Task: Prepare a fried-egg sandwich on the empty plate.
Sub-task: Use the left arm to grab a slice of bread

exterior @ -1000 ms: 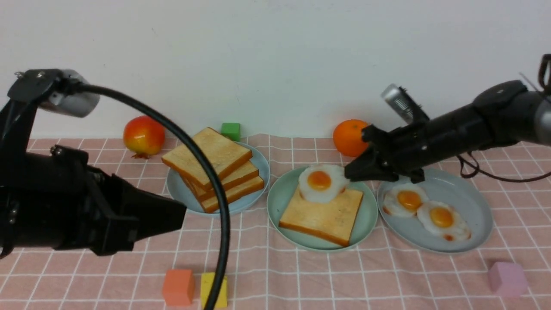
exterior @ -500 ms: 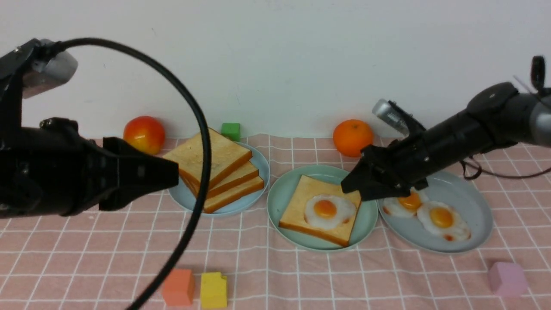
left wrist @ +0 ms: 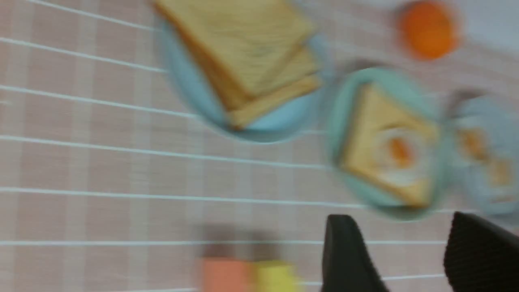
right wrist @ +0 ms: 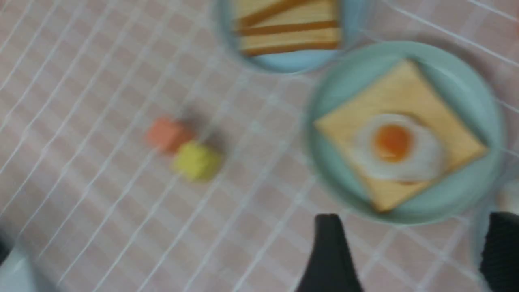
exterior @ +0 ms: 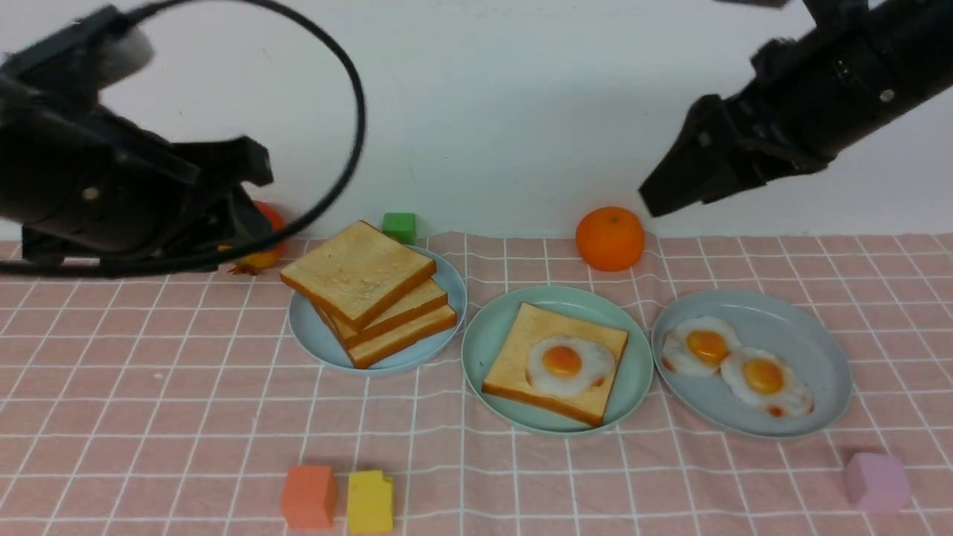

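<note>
Holding left gripper (left wrist: pixel 399 221) and right gripper (right wrist: pixel 411 219) raised, wide, empty, clear of mint-green plate (exterior: pixel 482 350); leaving fried egg (exterior: pixel 569 365) on toast slice (exterior: pixel 517 368), awaiting top slice from toast pile (exterior: pixel 361 272).

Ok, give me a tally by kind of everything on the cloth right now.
Toast slices: 4 (stack of three, single slice on the mint-green plate)
Fried eggs: 3 (one egg on that slice, two eggs on the grey-blue plate)
Plates: 3 (with the pale blue plate)
Blocks: 4 (green block, orange block, yellow block, purple block)
Fruit: 2 (orange, red fruit)
Total: 16
</note>
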